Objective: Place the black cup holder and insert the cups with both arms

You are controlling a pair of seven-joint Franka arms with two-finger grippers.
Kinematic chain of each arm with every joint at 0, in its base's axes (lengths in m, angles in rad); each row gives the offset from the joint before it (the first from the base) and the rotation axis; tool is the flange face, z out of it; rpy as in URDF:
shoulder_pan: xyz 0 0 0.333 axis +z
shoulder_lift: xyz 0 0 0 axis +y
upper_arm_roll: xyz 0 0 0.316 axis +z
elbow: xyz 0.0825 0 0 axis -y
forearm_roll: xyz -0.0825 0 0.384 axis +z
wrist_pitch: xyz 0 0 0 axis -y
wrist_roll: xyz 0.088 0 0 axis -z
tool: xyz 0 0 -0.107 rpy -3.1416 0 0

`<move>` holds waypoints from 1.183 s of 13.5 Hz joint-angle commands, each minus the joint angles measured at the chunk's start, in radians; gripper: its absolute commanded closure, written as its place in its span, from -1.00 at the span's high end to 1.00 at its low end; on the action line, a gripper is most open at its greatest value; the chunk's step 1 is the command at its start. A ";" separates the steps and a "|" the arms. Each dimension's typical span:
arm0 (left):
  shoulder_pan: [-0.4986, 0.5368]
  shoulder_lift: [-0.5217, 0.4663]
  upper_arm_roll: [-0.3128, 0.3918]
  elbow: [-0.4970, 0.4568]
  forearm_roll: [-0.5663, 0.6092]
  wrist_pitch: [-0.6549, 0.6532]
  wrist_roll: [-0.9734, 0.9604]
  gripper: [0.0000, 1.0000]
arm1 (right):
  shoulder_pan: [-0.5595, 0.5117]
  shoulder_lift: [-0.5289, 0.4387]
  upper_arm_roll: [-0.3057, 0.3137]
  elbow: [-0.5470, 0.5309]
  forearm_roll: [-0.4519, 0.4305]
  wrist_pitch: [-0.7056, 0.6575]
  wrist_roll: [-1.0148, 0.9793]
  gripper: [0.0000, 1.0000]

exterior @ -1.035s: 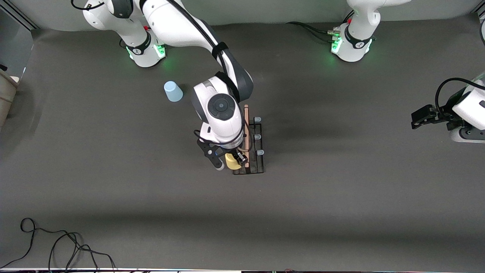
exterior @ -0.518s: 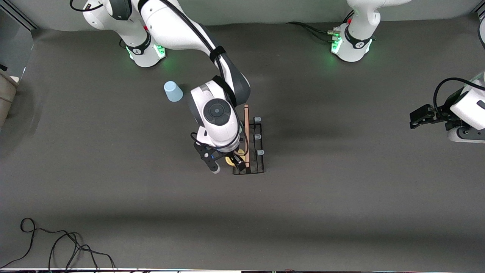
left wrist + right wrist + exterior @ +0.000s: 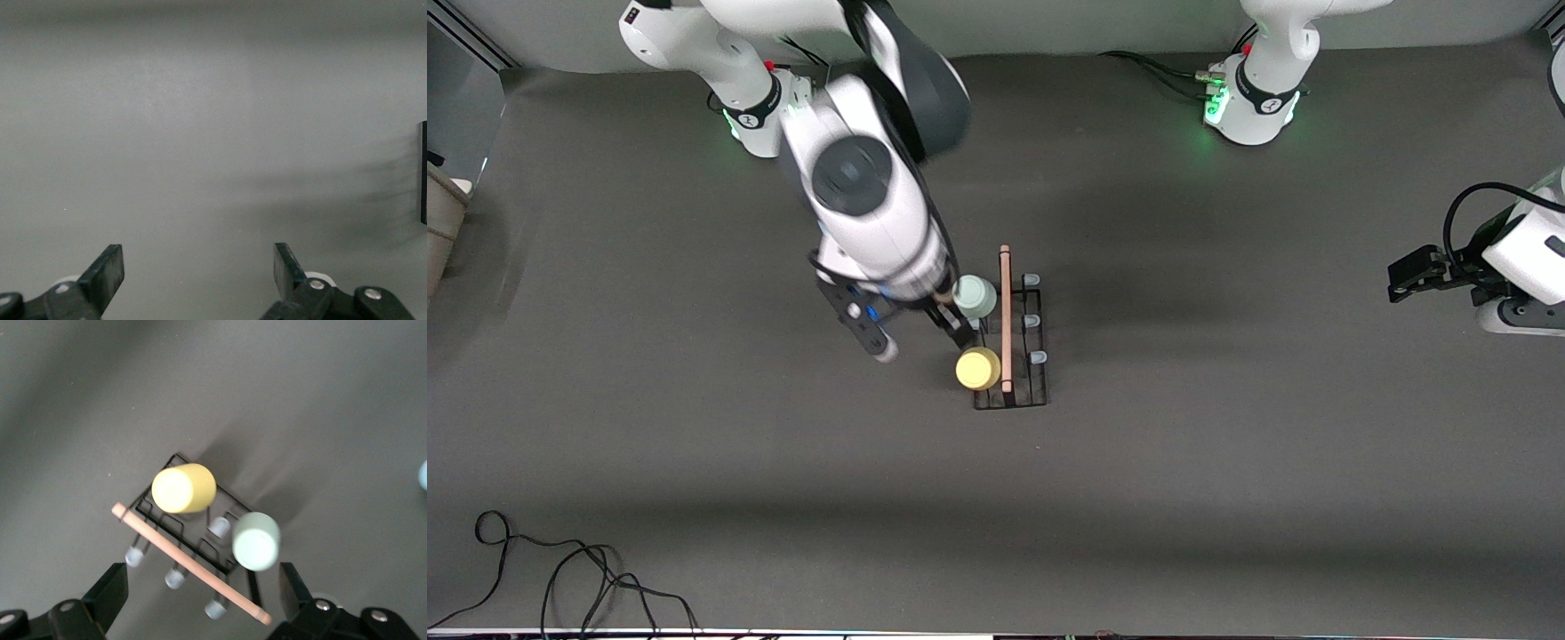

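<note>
the black cup holder (image 3: 1011,331) stands at the middle of the front view, a yellow cup (image 3: 977,368) on its lowest peg and a pale green cup (image 3: 975,296) two pegs higher. my right gripper (image 3: 914,339) hangs spread and empty just beside them; my left gripper (image 3: 1405,277) waits at the right edge. in my left wrist view, its fingers (image 3: 107,277) gape over bare table. my right wrist view shows both cups on the holder, mid-frame.
</note>
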 commanded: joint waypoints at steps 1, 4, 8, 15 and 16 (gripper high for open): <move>-0.009 0.003 0.004 0.014 0.003 -0.015 -0.010 1.00 | -0.007 -0.171 -0.015 -0.100 -0.079 -0.103 -0.210 1.00; -0.010 0.003 0.004 0.014 0.003 -0.015 -0.010 1.00 | -0.065 -0.357 -0.013 -0.258 -0.180 -0.115 -0.483 1.00; -0.011 0.003 0.004 0.014 0.003 -0.015 -0.010 1.00 | -0.379 -0.457 0.169 -0.303 -0.255 -0.189 -0.810 1.00; -0.008 0.003 0.006 0.017 0.003 -0.013 -0.009 1.00 | -0.976 -0.529 0.538 -0.370 -0.328 -0.194 -1.266 1.00; -0.008 0.004 0.006 0.020 0.003 -0.013 -0.009 1.00 | -1.007 -0.529 0.544 -0.370 -0.328 -0.194 -1.298 1.00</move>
